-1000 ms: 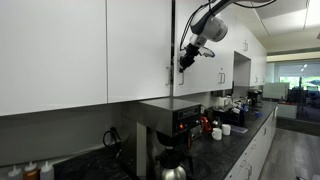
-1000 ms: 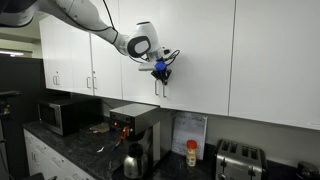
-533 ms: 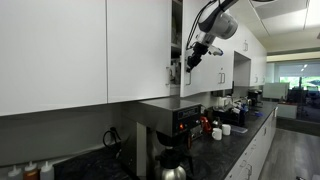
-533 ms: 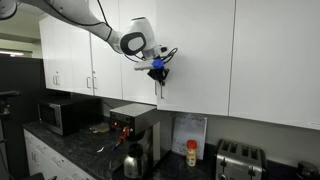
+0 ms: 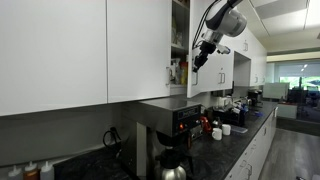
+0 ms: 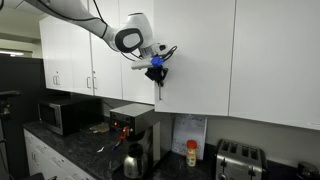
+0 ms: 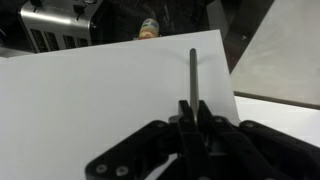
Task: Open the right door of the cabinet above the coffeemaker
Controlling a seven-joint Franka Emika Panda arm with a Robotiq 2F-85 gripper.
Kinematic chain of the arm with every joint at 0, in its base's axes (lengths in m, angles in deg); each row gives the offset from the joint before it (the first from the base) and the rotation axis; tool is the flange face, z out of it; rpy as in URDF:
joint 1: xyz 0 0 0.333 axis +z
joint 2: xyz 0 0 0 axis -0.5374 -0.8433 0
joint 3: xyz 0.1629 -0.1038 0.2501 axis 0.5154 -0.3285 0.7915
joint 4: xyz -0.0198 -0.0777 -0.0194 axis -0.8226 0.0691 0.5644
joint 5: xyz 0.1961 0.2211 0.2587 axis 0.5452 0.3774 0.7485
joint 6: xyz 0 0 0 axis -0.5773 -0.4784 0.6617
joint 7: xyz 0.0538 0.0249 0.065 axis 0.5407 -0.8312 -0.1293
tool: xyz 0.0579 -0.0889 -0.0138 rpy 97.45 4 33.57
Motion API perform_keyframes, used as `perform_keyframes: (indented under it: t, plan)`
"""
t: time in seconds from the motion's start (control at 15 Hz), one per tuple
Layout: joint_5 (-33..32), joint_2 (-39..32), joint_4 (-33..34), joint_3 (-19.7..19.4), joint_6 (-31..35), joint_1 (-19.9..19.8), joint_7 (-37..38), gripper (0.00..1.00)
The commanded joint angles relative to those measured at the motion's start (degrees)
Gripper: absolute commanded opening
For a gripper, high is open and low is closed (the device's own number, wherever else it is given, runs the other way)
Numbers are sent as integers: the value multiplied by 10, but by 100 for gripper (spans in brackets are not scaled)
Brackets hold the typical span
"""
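The right door (image 5: 196, 60) of the white cabinet (image 5: 140, 45) stands partly swung out, and small bottles (image 5: 176, 72) show on the inner shelf through the gap. My gripper (image 5: 197, 58) is shut on the door's slim silver bar handle (image 7: 193, 75). In the wrist view the black fingers (image 7: 181, 118) clamp the bar against the white panel (image 7: 110, 110). In an exterior view the gripper (image 6: 157, 74) grips the handle at the door's left edge (image 6: 158, 92). The black and steel coffeemaker (image 5: 168, 135) with its steel carafe (image 6: 133, 160) stands below on the counter.
The matching left door (image 5: 138, 45) stays shut. A microwave (image 6: 58, 115), a toaster (image 6: 236, 157) and a yellow bottle (image 6: 191, 152) stand on the dark counter (image 6: 70, 145). Small red and white items (image 5: 222, 124) lie further along it.
The right door has swung further open, pulled by the gripper on its handle; the gap now shows the shelf and its bottles.
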Motion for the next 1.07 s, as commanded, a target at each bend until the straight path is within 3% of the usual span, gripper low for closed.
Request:
perform_keyframes:
  t: [0.0, 0.27, 0.6, 0.73, 1.0]
  plan:
    - [-11, 59, -30, -25, -44, -6, -7, 2]
    - [22, 63, -19, -48, -107, -5, -95, 2]
    - [108, 45, 28, -103, -248, -14, -306, 2]
    - [115, 33, 52, -132, -305, -21, -364, 2]
    - [100, 10, 89, -150, -372, -51, -440, 2]
